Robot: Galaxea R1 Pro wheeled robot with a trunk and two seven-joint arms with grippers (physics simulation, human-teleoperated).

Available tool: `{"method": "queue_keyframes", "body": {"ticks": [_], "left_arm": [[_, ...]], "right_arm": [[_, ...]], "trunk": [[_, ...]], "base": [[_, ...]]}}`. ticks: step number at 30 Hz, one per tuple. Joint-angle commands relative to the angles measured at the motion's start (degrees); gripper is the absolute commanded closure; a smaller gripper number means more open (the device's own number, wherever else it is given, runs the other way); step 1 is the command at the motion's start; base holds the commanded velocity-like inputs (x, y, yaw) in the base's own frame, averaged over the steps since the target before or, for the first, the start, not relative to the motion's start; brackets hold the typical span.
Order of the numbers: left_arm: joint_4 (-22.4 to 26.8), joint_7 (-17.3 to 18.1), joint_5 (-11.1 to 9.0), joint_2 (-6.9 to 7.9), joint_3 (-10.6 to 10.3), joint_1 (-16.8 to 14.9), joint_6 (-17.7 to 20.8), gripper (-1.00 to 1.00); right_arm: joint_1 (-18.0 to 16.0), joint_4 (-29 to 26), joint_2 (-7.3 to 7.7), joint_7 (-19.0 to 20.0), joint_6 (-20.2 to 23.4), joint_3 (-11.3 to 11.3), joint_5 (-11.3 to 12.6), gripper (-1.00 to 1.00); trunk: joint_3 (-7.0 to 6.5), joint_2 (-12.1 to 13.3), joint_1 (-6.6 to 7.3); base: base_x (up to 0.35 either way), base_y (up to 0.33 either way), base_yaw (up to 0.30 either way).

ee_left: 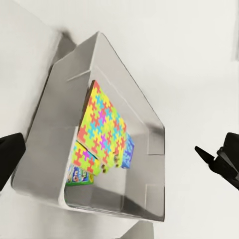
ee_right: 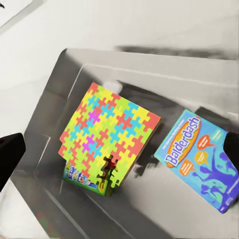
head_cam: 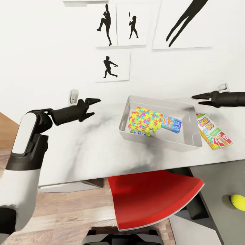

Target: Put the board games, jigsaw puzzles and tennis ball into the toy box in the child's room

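toy box (head_cam: 190,143) between both open claws, left claw (head_cam: 91,106), right claw (head_cam: 200,99)

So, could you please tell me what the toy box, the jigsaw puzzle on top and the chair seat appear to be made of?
Toy box: looks like moulded light grey plastic, semi-matte, with smooth sloping walls, rounded corners and soft highlights.
Jigsaw puzzle: probably printed card or foam, a thin flat sheet of interlocking bright pieces with no gloss.
Chair seat: seems hard red plastic, a smooth curved shell with a light edge; being a render, this stays uncertain.

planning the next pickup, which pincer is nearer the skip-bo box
Right. The right pincer hovers just above-behind the Skip-Bo box; the left pincer sits across the toy box.
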State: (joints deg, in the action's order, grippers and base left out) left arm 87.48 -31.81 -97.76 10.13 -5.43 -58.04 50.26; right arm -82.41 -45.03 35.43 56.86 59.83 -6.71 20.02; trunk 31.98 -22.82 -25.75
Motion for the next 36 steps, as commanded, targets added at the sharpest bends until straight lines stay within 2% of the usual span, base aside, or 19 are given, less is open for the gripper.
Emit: {"method": "queue_keyframes", "body": {"ticks": [1,3,4,7,10,12,13,15,19,21,22,24,25,27,30,32,33,36], "left_arm": [[0.0,-0.7,-0.6,0.01,-0.1,-0.1,0.0,-1.00],[-1.6,-4.1,-0.6,-1.27,-0.1,-3.6,0.1,-1.00],[-1.6,-4.1,-0.6,-1.27,-0.1,-3.6,0.1,-1.00],[-4.6,-9.1,-0.6,-3.15,-0.5,-8.8,0.2,-1.00],[-5.7,-10.5,-0.6,-3.73,-1.0,-10.4,0.3,-1.00],[-7.9,-13.1,-0.5,-4.76,-2.4,-13.0,0.3,-1.00],[-7.9,-13.1,-0.5,-4.76,-2.4,-13.0,0.3,-1.00],[-10.1,-14.9,-0.3,-5.63,-4.1,-15.1,0.3,-1.00],[-12.3,-16.3,0.0,-6.43,-5.7,-17.0,0.1,-1.00],[-14.8,-17.6,0.5,-7.23,-7.1,-18.5,0.0,-1.00],[-14.8,-17.6,0.5,-7.23,-7.1,-18.5,0.0,-1.00],[-17.4,-18.9,1.2,-8.06,-8.2,-19.8,-0.2,-1.00],[-17.4,-18.9,1.2,-8.06,-8.2,-19.8,-0.2,-1.00],[-19.9,-20.0,2.2,-9.18,-9.1,-20.9,-0.3,-1.00],[-21.2,-20.4,2.8,-9.90,-9.4,-21.4,-0.4,-1.00],[-24.2,-21.0,4.3,-11.42,-9.9,-22.4,-0.4,-1.00],[-24.2,-21.0,4.3,-11.42,-9.9,-22.4,-0.4,-1.00],[-27.2,-21.3,6.1,-12.88,-10.2,-23.5,-0.5,-1.00]], "right_arm": [[-0.1,0.0,0.05,0.1,0.2,-0.1,0.0,-1.00],[0.2,-2.0,-0.05,-3.3,0.2,1.2,0.0,-1.00],[0.2,-2.0,-0.05,-3.3,0.2,1.2,0.0,-1.00],[0.5,-4.1,-0.47,-6.5,0.2,2.3,0.0,-1.00],[0.6,-4.6,-0.66,-7.2,0.2,2.6,0.0,-1.00],[0.8,-5.3,-1.03,-8.2,0.2,2.9,-0.1,-1.00],[0.8,-5.3,-1.03,-8.2,0.2,2.9,-0.1,-1.00],[1.0,-5.7,-1.53,-9.2,0.2,3.1,-0.3,-1.00],[1.1,-5.8,-2.41,-10.9,0.2,3.3,-0.5,-1.00],[1.2,-5.8,-3.61,-13.8,0.2,3.3,-0.7,-1.00],[1.2,-5.8,-3.61,-13.8,0.2,3.3,-0.7,-1.00],[1.3,-5.9,-4.89,-17.5,0.2,3.4,-0.7,-1.00],[1.3,-5.9,-4.89,-17.5,0.2,3.4,-0.7,-1.00],[1.4,-6.0,-5.97,-21.1,0.2,3.4,-0.7,-1.00],[1.4,-6.0,-6.38,-22.6,0.2,3.4,-0.7,-1.00],[1.8,-6.1,-7.00,-24.7,0.2,3.4,-0.7,-1.00],[1.8,-6.1,-7.00,-24.7,0.2,3.4,-0.7,-1.00],[2.5,-6.1,-7.39,-26.0,0.2,3.3,-0.7,-1.00]], "trunk": [[0.09,-0.1,-0.03],[0.09,-0.1,-0.03],[0.09,-0.1,-0.03],[0.09,-0.1,-0.03],[0.09,-0.1,-0.03],[0.09,-0.1,-0.03],[0.09,-0.1,-0.03],[0.09,-0.1,-0.03],[0.09,-0.1,-0.03],[0.09,-0.1,-0.03],[0.09,-0.1,-0.03],[0.09,-0.1,-0.03],[0.09,-0.1,-0.03],[0.09,-0.1,-0.03],[0.09,-0.1,-0.03],[0.09,-0.1,-0.03],[0.09,-0.1,-0.03],[0.09,-0.1,-0.03]], "base": [[0.000,0.000,-0.015],[0.000,0.000,-0.011],[0.000,0.000,-0.010],[0.000,0.000,-0.006],[0.000,0.000,-0.004],[0.000,0.000,-0.003],[0.000,0.000,-0.003],[0.000,0.000,-0.002],[0.000,0.000,-0.001],[0.000,0.000,0.000],[0.000,0.000,0.000],[0.000,0.000,0.000],[0.000,0.000,0.000],[0.000,0.000,0.000],[0.000,0.000,0.000],[0.000,0.000,0.000],[0.000,0.000,0.000],[0.000,0.000,0.000]]}}
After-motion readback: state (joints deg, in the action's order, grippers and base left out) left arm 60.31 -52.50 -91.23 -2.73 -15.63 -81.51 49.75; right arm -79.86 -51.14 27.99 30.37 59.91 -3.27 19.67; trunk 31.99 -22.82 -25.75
